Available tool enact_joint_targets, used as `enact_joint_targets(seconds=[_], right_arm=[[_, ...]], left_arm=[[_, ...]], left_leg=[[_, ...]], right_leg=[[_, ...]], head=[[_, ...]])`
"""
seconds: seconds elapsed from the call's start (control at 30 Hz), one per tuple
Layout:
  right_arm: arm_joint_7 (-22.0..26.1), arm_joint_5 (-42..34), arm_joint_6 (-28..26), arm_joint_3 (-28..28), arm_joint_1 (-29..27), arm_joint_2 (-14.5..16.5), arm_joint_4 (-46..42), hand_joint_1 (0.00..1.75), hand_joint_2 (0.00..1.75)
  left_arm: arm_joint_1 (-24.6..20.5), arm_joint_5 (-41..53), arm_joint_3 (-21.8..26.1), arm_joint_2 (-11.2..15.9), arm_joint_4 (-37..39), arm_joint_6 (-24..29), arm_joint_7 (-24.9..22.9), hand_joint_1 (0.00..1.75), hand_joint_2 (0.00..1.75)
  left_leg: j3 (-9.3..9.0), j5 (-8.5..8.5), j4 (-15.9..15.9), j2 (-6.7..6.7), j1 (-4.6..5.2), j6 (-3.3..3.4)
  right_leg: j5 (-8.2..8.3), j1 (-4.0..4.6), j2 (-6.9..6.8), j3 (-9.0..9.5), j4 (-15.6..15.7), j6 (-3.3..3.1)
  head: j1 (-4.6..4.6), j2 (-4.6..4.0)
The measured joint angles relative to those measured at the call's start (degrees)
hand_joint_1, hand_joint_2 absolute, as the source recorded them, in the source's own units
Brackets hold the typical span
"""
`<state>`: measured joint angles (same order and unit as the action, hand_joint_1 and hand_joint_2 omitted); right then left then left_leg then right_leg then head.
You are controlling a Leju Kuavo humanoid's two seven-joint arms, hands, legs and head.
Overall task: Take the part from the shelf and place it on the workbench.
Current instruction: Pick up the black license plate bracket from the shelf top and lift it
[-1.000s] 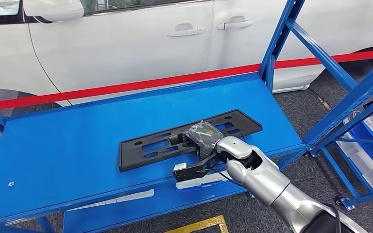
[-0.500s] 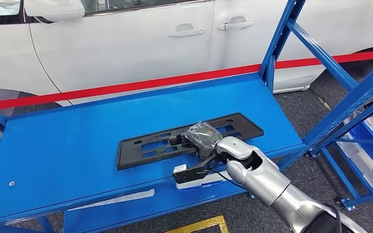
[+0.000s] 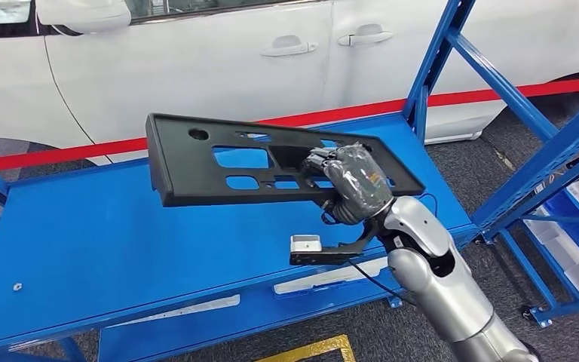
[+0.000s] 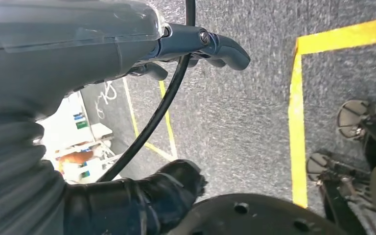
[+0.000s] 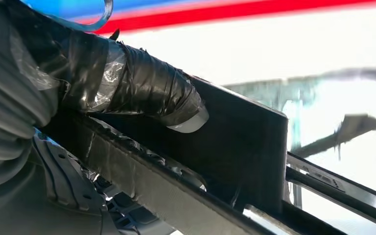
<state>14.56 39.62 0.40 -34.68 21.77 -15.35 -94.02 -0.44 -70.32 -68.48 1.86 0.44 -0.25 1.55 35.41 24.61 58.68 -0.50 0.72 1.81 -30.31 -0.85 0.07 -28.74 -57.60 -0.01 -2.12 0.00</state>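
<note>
Head view: my right hand (image 3: 350,181) is clamped on the part (image 3: 196,170), which is off the shelf (image 3: 83,234) and tilted in the air above it; carrying it to the workbench remains. It is a long black plate with cut-outs. My left hand (image 4: 196,44) hangs, fingers loosely apart, holding nothing.
</note>
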Motion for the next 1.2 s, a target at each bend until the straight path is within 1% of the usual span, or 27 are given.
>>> enact_joint_targets(seconds=[0.07, 0.17, 0.2, 0.27, 0.3, 0.37, 0.4, 0.43, 0.47, 0.53, 0.57, 0.6, 0.63, 0.67, 0.73, 0.77, 0.8, 0.83, 0.9, 0.93, 0.97, 1.0, 1.03, 1.1, 1.13, 1.17, 1.2], right_arm=[[0.22, -0.11, 0.29, 1.23, -0.13, 0.01, -2.17, 1.75, 1.75], [0.61, 0.20, 0.39, 1.99, -0.33, 0.01, -4.17, 1.75, 1.75], [0.88, 0.36, 0.34, 2.19, -0.37, -0.01, -4.78, 1.75, 1.75], [1.46, 0.49, 0.27, 2.64, -0.38, -0.25, -5.97, 1.75, 1.75], [1.77, 0.47, 0.26, 2.82, -0.41, -0.43, -6.51, 1.75, 1.75], [2.22, 0.34, 0.32, 2.94, -0.70, -0.82, -7.13, 1.75, 1.75], [2.39, 0.25, 0.37, 2.96, -1.00, -1.00, -7.30, 1.75, 1.75], [2.46, 0.18, 0.41, 2.97, -1.31, -1.15, -7.39, 1.75, 1.75], [2.49, 0.12, 0.44, 2.98, -1.55, -1.25, -7.47, 1.75, 1.75], [2.68, -0.22, 0.68, 3.00, -1.77, -1.43, -7.73, 1.75, 1.75], [2.97, -0.68, 1.06, 3.00, -1.81, -1.48, -7.88, 1.75, 1.75], [3.37, -1.38, 1.65, 3.00, -1.88, -1.53, -8.09, 1.75, 1.75], [3.85, -2.29, 2.34, 2.99, -1.96, -1.55, -8.29, 1.75, 1.75], [4.24, -3.17, 2.98, 2.97, -2.04, -1.56, -8.48, 1.75, 1.75], [4.60, -4.30, 3.64, 2.90, -2.14, -1.57, -8.87, 1.75, 1.75], [4.62, -4.55, 3.74, 2.87, -2.16, -1.57, -9.08, 1.75, 1.75], [4.65, -4.79, 3.87, 2.85, -2.18, -1.57, -9.26, 1.75, 1.75], [4.74, -5.19, 4.19, 2.83, -2.19, -1.57, -9.40, 1.75, 1.75], [5.14, -6.26, 5.17, 2.68, -2.25, -1.58, -9.68, 1.75, 1.75], [5.32, -6.78, 5.65, 2.49, -2.27, -1.58, -9.88, 1.75, 1.75], [5.45, -7.16, 5.95, 2.24, -2.29, -1.59, -10.12, 1.75, 1.75], [5.49, -7.43, 6.13, 1.96, -2.29, -1.59, -10.40, 1.75, 1.75], [5.49, -7.61, 6.23, 1.73, -2.29, -1.59, -10.67, 1.75, 1.75], [5.48, -7.79, 6.32, 1.43, -2.25, -1.60, -11.21, 1.75, 1.75], [5.48, -7.86, 6.37, 1.31, -2.19, -1.60, -11.39, 1.75, 1.75], [5.48, -7.92, 6.41, 1.19, -2.12, -1.61, -11.53, 1.75, 1.75], [5.43, -7.99, 6.45, 1.03, -2.02, -1.61, -11.63, 1.75, 1.75]], left_arm=[[-0.04, 0.09, -0.34, 0.00, 0.00, 0.02, -0.10, 0.00, 1.75], [-0.13, 0.24, -0.93, 0.00, 0.00, -0.15, -0.09, 0.00, 1.75], [-0.14, 0.37, -1.08, -0.01, 0.00, -0.27, 0.00, 0.00, 1.75], [-0.17, 0.63, -1.31, -0.04, 0.00, -0.46, 0.24, 0.00, 1.75], [-0.21, 0.76, -1.46, -0.05, 0.00, -0.52, 0.34, 0.00, 1.75], [-0.28, 0.97, -1.87, -0.07, 0.00, -0.60, 0.47, 0.00, 1.75], [-0.30, 1.11, -2.10, -0.07, 0.00, -0.63, 0.56, 0.00, 1.75], [-0.27, 1.22, -2.31, -0.07, 0.00, -0.66, 0.64, 0.00, 1.75], [-0.23, 1.32, -2.46, -0.08, 0.00, -0.68, 0.72, 0.00, 1.75], [-0.15, 1.42, -2.65, -0.16, 0.00, -0.65, 0.90, 0.00, 1.75], [-0.16, 1.47, -2.74, -0.21, 0.00, -0.59, 1.06, 0.00, 1.75], [-0.16, 1.52, -2.86, -0.25, 0.00, -0.54, 1.22, 0.00, 1.75], [-0.15, 1.57, -3.01, -0.26, 0.00, -0.49, 1.39, 0.00, 1.75], [-0.13, 1.63, -3.20, -0.27, 0.00, -0.48, 1.51, 0.00, 1.75], [-0.01, 1.73, -3.59, -0.25, 0.00, -0.48, 1.61, 0.00, 1.75], [0.05, 1.76, -3.75, -0.24, 0.00, -0.48, 1.63, 0.00, 1.75], [0.09, 1.78, -3.86, -0.25, 0.00, -0.48, 1.65, 0.00, 1.75], [0.10, 1.79, -3.94, -0.26, 0.00, -0.50, 1.69, 0.00, 1.75], [0.08, 1.82, -4.02, -0.33, 0.00, -0.55, 1.83, 0.00, 1.75], [0.07, 1.83, -4.04, -0.34, 0.00, -0.59, 1.92, 0.00, 1.75], [0.05, 1.83, -4.05, -0.35, 0.00, -0.62, 2.00, 0.00, 1.75], [0.04, 1.83, -4.07, -0.35, 0.00, -0.66, 2.06, 0.00, 1.75], [0.03, 1.83, -4.08, -0.35, 0.00, -0.68, 2.10, 0.00, 1.75], [-0.04, 1.82, -4.12, -0.34, 0.00, -0.68, 2.15, 0.00, 1.75], [-0.06, 1.80, -4.16, -0.34, 0.00, -0.69, 2.18, 0.00, 1.75], [-0.06, 1.78, -4.20, -0.33, 0.00, -0.72, 2.21, 0.00, 1.75], [-0.03, 1.76, -4.25, -0.33, 0.00, -0.78, 2.23, 0.00, 1.75]], left_leg=[[-0.01, 0.15, 0.10, 0.02, 0.18, 0.20], [-0.02, 0.25, 0.27, 0.02, 0.35, 0.60], [-0.17, 0.08, -0.04, 0.05, 0.16, 0.83], [-0.62, -0.34, -0.89, 0.14, -0.19, 1.34], [-0.83, -0.51, -1.28, 0.17, -0.38, 1.58], [-0.87, -0.56, -1.34, 0.10, -0.36, 1.74], [-0.84, -0.55, -1.28, 0.01, -0.36, 1.75], [-0.79, -0.54, -1.17, -0.12, -0.38, 1.73], [-0.74, -0.50, -0.99, -0.28, -0.41, 1.68], [-0.53, -0.34, -0.41, -0.68, -0.54, 1.37], [-0.30, -0.29, -0.08, -0.92, -0.56, 1.08], [-0.07, -0.35, 0.17, -1.15, -0.55, 0.70], [0.18, -0.51, 0.33, -1.40, -0.52, 0.27], [0.39, -0.80, 0.36, -1.63, -0.49, -0.19], [0.86, -0.99, 0.54, -1.86, -0.52, -0.99], [1.31, -0.17, 1.31, -1.60, -0.56, -1.36], [2.04, 1.45, 3.07, -1.23, -0.67, -1.68], [3.09, 3.81, 5.98, -0.73, -0.84, -1.98], [5.36, 8.36, 13.46, -0.11, -1.15, -2.52], [5.84, 9.44, 16.09, 0.03, -1.24, -2.70], [5.38, 9.40, 16.83, 0.14, -1.27, -2.77], [3.74, 8.34, 15.25, 0.29, -1.28, -2.74], [1.11, 6.78, 11.75, 0.68, -1.26, -2.60], [-4.23, 5.11, 3.48, 2.64, -0.89, -2.01], [-5.66, 4.85, 0.95, 3.46, -0.60, -1.60], [-6.07, 4.94, -0.28, 3.88, -0.30, -1.24], [-5.86, 4.57, -0.47, 3.52, -0.10, -0.86]], right_leg=[[-0.06, -0.09, 0.06, 0.02, 0.01, 0.13], [-0.05, -0.27, 0.07, 0.15, 0.08, 0.62], [-0.19, -0.28, 0.06, 0.21, 0.02, 0.81], [-1.54, -0.17, 0.04, -0.22, -1.47, 0.98], [-3.17, -0.11, 0.04, -1.28, -3.96, 1.02], [-6.75, -0.16, 0.04, -4.88, -11.38, 1.12], [-7.73, -0.23, 0.03, -6.62, -14.71, 1.22], [-7.45, -0.35, 0.02, -7.48, -16.11, 1.32], [-5.97, -0.50, 0.02, -7.27, -15.25, 1.40], [-1.81, -0.83, 0.27, -4.31, -8.53, 1.47], [-0.34, -0.81, 0.66, -2.75, -5.23, 1.43], [0.44, -0.73, 1.00, -1.80, -3.05, 1.31], [0.55, -0.60, 1.27, -1.52, -2.13, 1.14], [0.73, -0.40, 1.29, -1.72, -2.17, 0.90], [1.22, -0.54, 0.75, -2.23, -1.92, 0.11], [1.60, -0.66, 0.40, -2.51, -1.77, -0.41], [2.00, -0.78, -0.01, -2.85, -1.62, -0.93], [2.36, -0.74, -0.45, -3.25, -1.59, -1.29], [2.97, -0.51, -1.29, -4.23, -1.69, -1.57], [3.25, -0.40, -1.80, -4.75, -1.81, -1.55], [3.47, -0.32, -2.35, -5.24, -1.98, -1.51], [3.62, -0.27, -2.93, -5.67, -2.18, -1.46], [3.73, -0.23, -3.51, -6.00, -2.41, -1.39], [3.95, -0.11, -4.64, -6.32, -2.70, -1.08], [4.13, -0.04, -5.19, -6.33, -2.72, -0.81], [4.37, 0.00, -5.75, -6.30, -2.64, -0.47], [4.66, 0.03, -6.33, -6.22, -2.50, -0.08]], head=[[-0.01, 0.00], [0.00, 0.00], [0.01, 0.00], [-0.02, 0.00], [-0.04, 0.00], [-0.04, 0.00], [-0.04, 0.00], [-0.03, 0.00], [-0.03, 0.00], [-0.02, 0.00], [-0.03, 0.00], [-0.03, 0.00], [-0.03, 0.00], [-0.02, 0.00], [-0.01, 0.00], [0.02, 0.00], [0.03, 0.00], [0.04, 0.00], [0.06, 0.00], [0.06, 0.00], [0.07, 0.00], [0.07, 0.00], [0.07, 0.00], [0.05, 0.00], [0.05, 0.00], [0.05, 0.00], [0.05, 0.00]])
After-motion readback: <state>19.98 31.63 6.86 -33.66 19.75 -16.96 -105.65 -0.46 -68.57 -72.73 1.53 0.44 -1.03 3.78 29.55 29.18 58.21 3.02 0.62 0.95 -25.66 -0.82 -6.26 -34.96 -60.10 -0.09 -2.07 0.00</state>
